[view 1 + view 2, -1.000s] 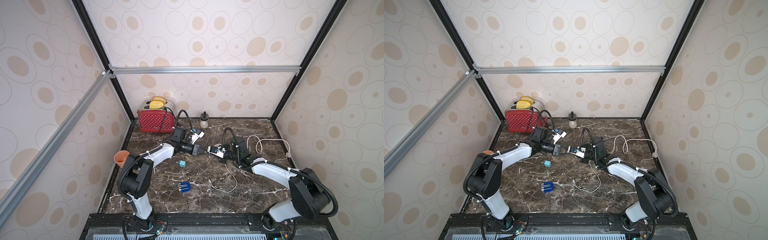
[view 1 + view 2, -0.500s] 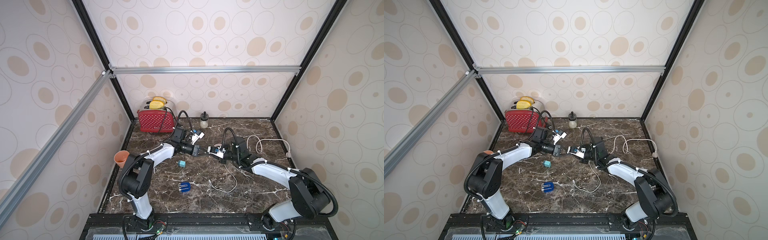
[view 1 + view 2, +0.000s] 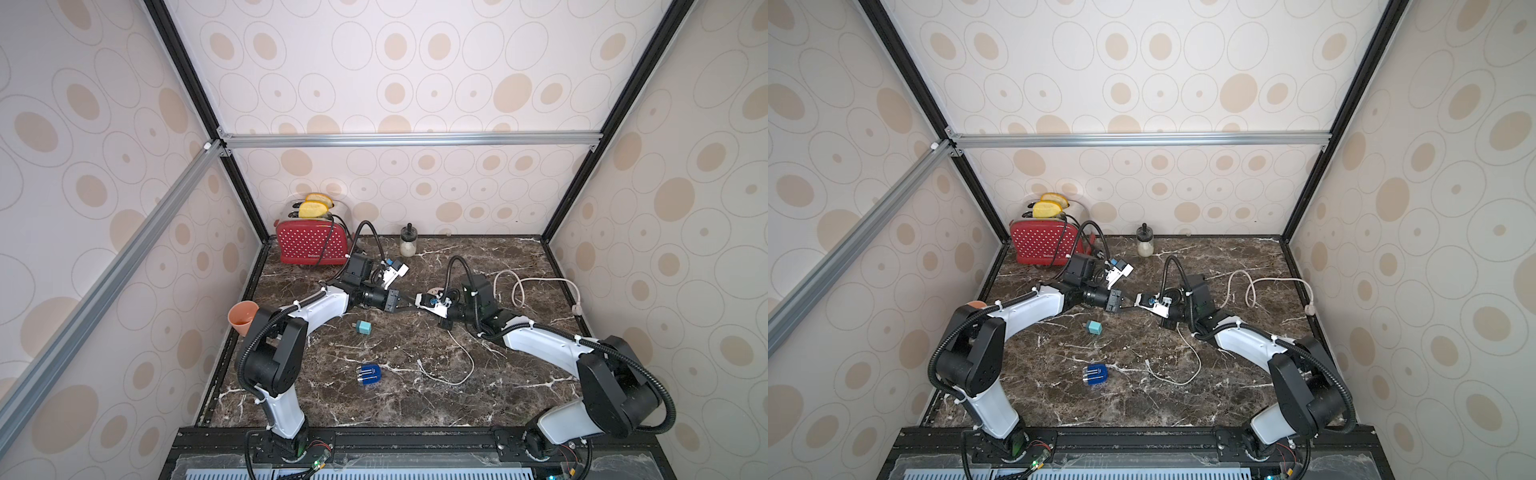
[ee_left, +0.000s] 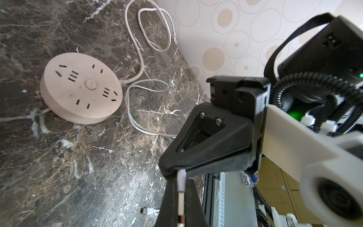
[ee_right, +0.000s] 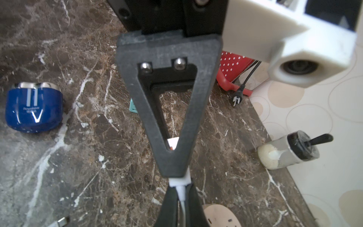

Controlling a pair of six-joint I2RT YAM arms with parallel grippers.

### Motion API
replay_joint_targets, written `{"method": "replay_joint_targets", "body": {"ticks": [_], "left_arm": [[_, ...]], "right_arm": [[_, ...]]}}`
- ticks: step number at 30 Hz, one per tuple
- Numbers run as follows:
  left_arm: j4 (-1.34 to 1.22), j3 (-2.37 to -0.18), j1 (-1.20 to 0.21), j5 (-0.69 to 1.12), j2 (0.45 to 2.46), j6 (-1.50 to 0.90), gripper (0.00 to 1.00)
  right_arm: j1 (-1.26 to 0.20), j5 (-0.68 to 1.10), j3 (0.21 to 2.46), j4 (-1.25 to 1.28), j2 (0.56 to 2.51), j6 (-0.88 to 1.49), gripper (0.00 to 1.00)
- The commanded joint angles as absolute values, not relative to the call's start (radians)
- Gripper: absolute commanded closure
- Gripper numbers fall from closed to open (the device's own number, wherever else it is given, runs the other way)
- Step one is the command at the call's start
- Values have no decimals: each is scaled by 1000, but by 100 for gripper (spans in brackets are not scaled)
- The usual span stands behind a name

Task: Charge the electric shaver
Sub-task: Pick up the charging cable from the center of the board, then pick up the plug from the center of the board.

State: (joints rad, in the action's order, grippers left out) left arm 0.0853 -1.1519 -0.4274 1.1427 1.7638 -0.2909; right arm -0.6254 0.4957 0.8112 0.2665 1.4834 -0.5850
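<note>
Brown marble tabletop (image 3: 374,415): left gripper (image 4: 181,188) and right gripper (image 5: 181,194) both clamp the white charging cable's USB plug (image 4: 181,177) at mid-frame, while the dark-blue, silver-striped electric shaver (image 3: 369,375) lies untouched at lower centre; nothing appears plugged into it, the teal cube adapter (image 3: 364,327) or the round pink power strip (image 4: 81,90) yet

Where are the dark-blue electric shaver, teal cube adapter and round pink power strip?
dark-blue electric shaver (image 3: 368,375): in a top view, striped face.
teal cube adapter (image 3: 365,327): in a top view, upper face.
round pink power strip (image 4: 81,88): left wrist view, flat socket face.
</note>
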Motion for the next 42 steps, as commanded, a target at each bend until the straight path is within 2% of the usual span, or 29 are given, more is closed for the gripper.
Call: {"method": "replay_joint_targets", "body": {"ticks": [1,4,5,6,7,8,10,13,19,21,26,32,42], "left_arm": [[99,-1175,-432,1159,1772,-260,97],[111,-1173,-432,1160,1768,-253,94],[122,-1174,-431,1157,1767,-251,88],[133,-1178,-431,1150,1768,-249,74],[164,-1184,-431,1138,1767,-236,54],[211,-1194,-426,1129,1762,-205,45],[289,-1199,-414,1101,1731,-139,37],[295,-1150,-362,1072,1641,-110,31],[396,-1077,-237,982,1432,40,26],[435,-1059,-229,884,1368,144,26],[511,-1015,-229,651,1263,410,19],[712,-1035,-230,570,1316,716,19],[661,-1027,-241,528,1485,935,21]], "right_arm": [[-630,506,806,308,1458,-581,100],[-629,507,818,260,1448,-575,100],[-630,507,817,255,1444,-574,100],[-630,508,816,253,1440,-569,100],[-628,509,817,246,1435,-563,100],[-629,506,821,230,1433,-560,100],[-626,499,843,168,1427,-554,100],[-600,527,895,31,1427,-526,100],[-580,527,925,-96,1428,-450,100],[-579,533,939,-146,1434,-429,100],[-579,554,1010,-299,1479,-373,100],[-580,527,1020,-331,1494,-307,100],[-581,495,1043,-364,1532,-275,100]]}}
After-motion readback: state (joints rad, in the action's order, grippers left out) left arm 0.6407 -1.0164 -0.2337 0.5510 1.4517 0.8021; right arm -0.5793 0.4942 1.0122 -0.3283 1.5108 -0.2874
